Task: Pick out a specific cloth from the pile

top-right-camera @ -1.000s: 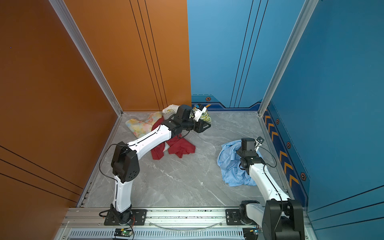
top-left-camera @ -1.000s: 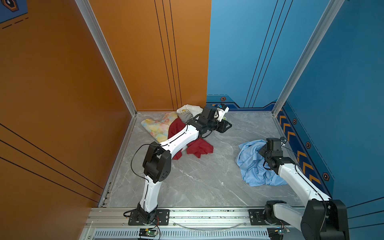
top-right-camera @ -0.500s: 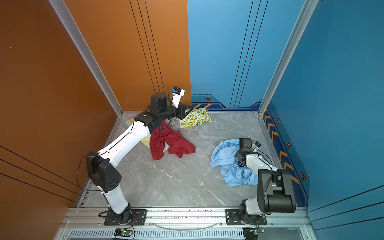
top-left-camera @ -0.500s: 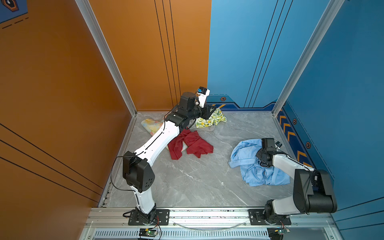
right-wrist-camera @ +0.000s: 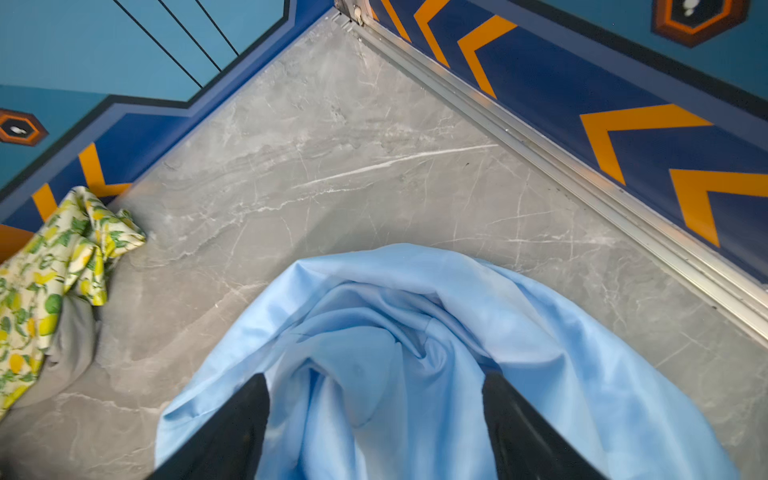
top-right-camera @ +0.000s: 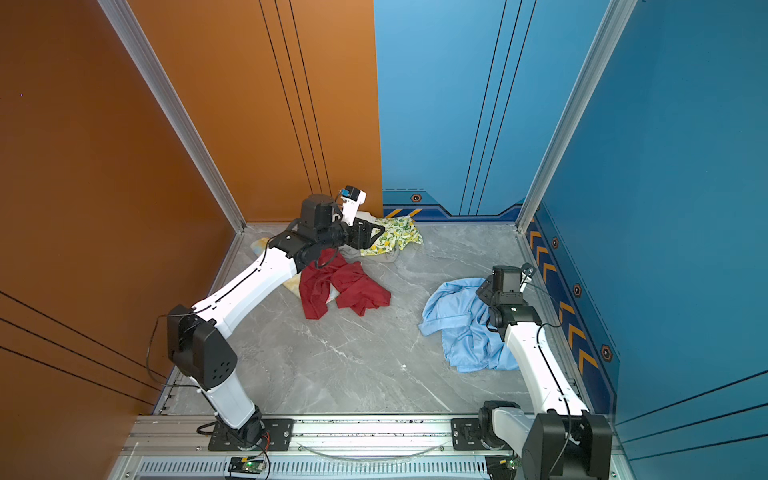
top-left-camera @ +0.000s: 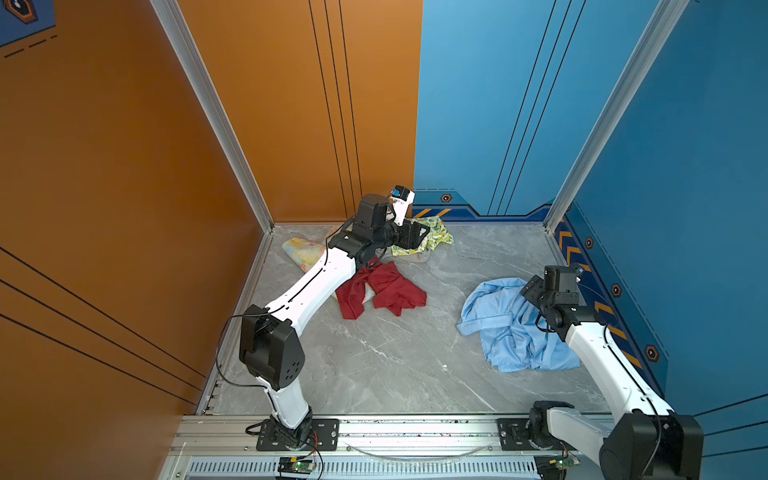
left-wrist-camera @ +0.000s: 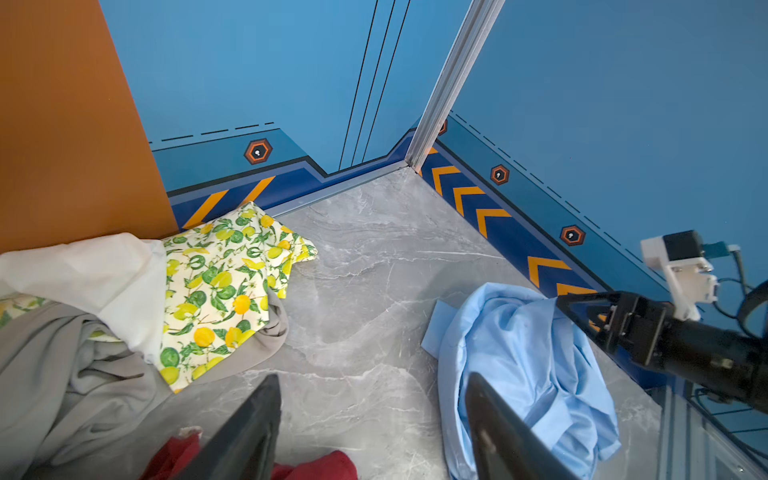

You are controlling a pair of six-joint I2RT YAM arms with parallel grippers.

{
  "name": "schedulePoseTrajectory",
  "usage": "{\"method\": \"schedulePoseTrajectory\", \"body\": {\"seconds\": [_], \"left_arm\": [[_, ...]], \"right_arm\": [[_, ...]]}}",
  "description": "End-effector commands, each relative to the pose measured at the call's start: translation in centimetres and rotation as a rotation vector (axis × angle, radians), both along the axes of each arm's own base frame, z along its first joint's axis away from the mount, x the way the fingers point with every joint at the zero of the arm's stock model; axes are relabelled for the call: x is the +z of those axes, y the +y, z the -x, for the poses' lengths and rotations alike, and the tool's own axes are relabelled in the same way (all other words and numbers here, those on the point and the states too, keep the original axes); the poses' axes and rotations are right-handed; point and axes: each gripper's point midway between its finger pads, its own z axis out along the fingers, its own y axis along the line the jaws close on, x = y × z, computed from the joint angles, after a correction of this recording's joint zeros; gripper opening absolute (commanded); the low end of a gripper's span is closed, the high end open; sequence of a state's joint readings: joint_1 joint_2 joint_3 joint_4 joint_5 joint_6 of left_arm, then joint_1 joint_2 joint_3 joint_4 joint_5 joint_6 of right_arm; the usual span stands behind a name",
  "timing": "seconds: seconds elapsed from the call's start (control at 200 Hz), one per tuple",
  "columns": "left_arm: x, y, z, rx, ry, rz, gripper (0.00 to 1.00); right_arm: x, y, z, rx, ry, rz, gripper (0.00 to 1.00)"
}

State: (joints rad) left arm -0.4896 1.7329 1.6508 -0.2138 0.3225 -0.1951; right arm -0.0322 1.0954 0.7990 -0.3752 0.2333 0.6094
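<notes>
Floor (top-left-camera: 395, 365): grey marble-look surface, walled in orange and blue.
The pile (left-wrist-camera: 83, 332): heaped along the back wall, mostly before its orange part; grey, white, printed and red pieces overlap.
The cloth (top-left-camera: 507, 328): light blue, crumpled on the floor near the right blue wall, well apart from the pile.
Dark red cloth (top-left-camera: 399, 286): spread at the pile's near edge, partly under the left arm.
Lemon-print cloth (top-left-camera: 438, 232): at the pile's far edge, against the blue wall's base.
Left gripper (left-wrist-camera: 372, 380): jaws wide, nothing between them, raised above the pile.
Right gripper (right-wrist-camera: 374, 378): jaws wide, over the cloth's far end, fabric lying loose beneath.
</notes>
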Motion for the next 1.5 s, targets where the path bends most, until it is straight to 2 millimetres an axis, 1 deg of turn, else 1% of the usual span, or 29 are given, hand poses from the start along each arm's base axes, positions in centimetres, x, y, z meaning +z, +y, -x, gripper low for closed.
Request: {"method": "schedulePoseTrajectory", "body": {"seconds": [0.0, 0.09, 0.125, 0.135, 0.16, 0.22, 0.265, 0.36, 0.501, 0.576, 0.646, 0.666, 0.676, 0.726, 0.761, 0.796, 0.811, 0.886, 0.946, 1.006, 1.106, 1.171, 1.221, 1.281, 1.406, 1.497], "left_arm": [[2.1, 2.2, 0.5, 0.047, -0.051, -0.003, 0.77], [2.2, 3.6, 0.6, 0.081, -0.061, -0.015, 0.84], [2.3, 4.3, 0.5, 0.100, -0.066, -0.018, 0.85], [2.4, 4.5, 0.5, 0.106, -0.068, -0.019, 0.89], [2.5, 5.0, 0.5, 0.120, -0.070, -0.021, 0.94], [2.5, 6.4, 0.5, 0.162, -0.073, -0.027, 1.00], [2.6, 7.6, 0.4, 0.198, -0.075, -0.030, 0.98], [2.4, 10.1, 0.4, 0.268, -0.073, -0.039, 0.98], [2.1, 14.5, 0.8, 0.407, -0.089, -0.079, 0.98], [1.3, 17.4, 1.1, 0.491, -0.088, -0.107, 0.98], [0.0, 20.1, 1.7, 0.573, -0.083, -0.139, 0.98], [-0.6, 21.0, 1.9, 0.597, -0.073, -0.149, 0.98], [-0.3, 21.4, 1.8, 0.612, -0.093, -0.140, 0.98], [-1.2, 23.4, 2.1, 0.674, -0.104, -0.139, 0.98], [-2.1, 24.8, 2.4, 0.714, -0.110, -0.138, 0.98], [-2.5, 26.2, 2.6, 0.761, -0.124, -0.133, 0.98], [-3.6, 26.8, 2.8, 0.779, -0.113, -0.139, 0.98], [-5.6, 29.3, 3.1, 0.852, -0.113, -0.143, 0.98], [-7.3, 30.9, 3.1, 0.897, -0.106, -0.168, 0.98], [-9.6, 32.0, 3.0, 0.924, -0.082, -0.210, 0.98], [-13.4, 33.4, 2.6, 0.961, -0.009, -0.296, 0.98], [-15.8, 33.6, 2.5, 0.950, 0.037, -0.349, 0.98], [-17.1, 33.6, 2.5, 0.944, 0.061, -0.363, 0.98], [-18.2, 33.7, 2.6, 0.945, 0.067, -0.367, 0.98], [-19.2, 34.0, 2.8, 0.948, 0.043, -0.374, 0.98], [-19.9, 34.4, 3.0, 0.958, 0.043, -0.361, 0.98]], "right_arm": [[1.5, 0.4, 0.5, 0.059, 0.022, 0.046, 0.89], [3.3, 1.0, -0.1, 0.105, -0.021, 0.072, 0.95], [4.2, 1.4, -0.5, 0.130, -0.041, 0.086, 0.98], [4.4, 1.4, -0.6, 0.135, -0.047, 0.090, 0.99], [5.1, 1.7, -0.9, 0.153, -0.061, 0.101, 1.00], [6.5, 2.3, -1.7, 0.191, -0.093, 0.129, 1.00], [7.5, 2.8, -2.3, 0.223, -0.114, 0.149, 1.00], [9.4, 3.5, -3.6, 0.268, -0.153, 0.182, 1.00], [12.3, 4.6, -5.5, 0.341, -0.232, 0.247, 1.00], [13.4, 5.0, -6.2, 0.373, -0.277, 0.286, 1.00], [13.8, 5.0, -6.6, 0.380, -0.320, 0.329, 1.00], [13.6, 4.9, -6.6, 0.383, -0.330, 0.341, 1.00], [13.7, 5.0, -6.7, 0.385, -0.339, 0.346, 1.00], [13.3, 5.0, -6.7, 0.399, -0.364, 0.378, 1.00], [12.9, 5.1, -6.7, 0.411, -0.378, 0.403, 1.00], [12.1, 5.0, -6.7, 0.417, -0.386, 0.432, 1.00], [11.9, 4.9, -6.7, 0.415, -0.391, 0.444, 1.00], [10.3, 4.1, -7.0, 0.390, -0.410, 0.474, 1.00], [8.9, 3.5, -7.3, 0.382, -0.411, 0.466, 1.00], [7.2, 3.2, -7.9, 0.383, -0.390, 0.451, 1.00], [4.4, 3.4, -8.6, 0.411, -0.345, 0.437, 1.00], [2.8, 3.6, -8.7, 0.427, -0.324, 0.430, 1.00], [1.7, 3.6, -8.6, 0.430, -0.312, 0.426, 1.00], [0.7, 3.6, -8.4, 0.441, -0.296, 0.426, 1.00], [-1.3, 3.2, -8.0, 0.440, -0.262, 0.441, 1.00], [-2.0, 3.1, -8.0, 0.440, -0.254, 0.435, 1.00]]}}
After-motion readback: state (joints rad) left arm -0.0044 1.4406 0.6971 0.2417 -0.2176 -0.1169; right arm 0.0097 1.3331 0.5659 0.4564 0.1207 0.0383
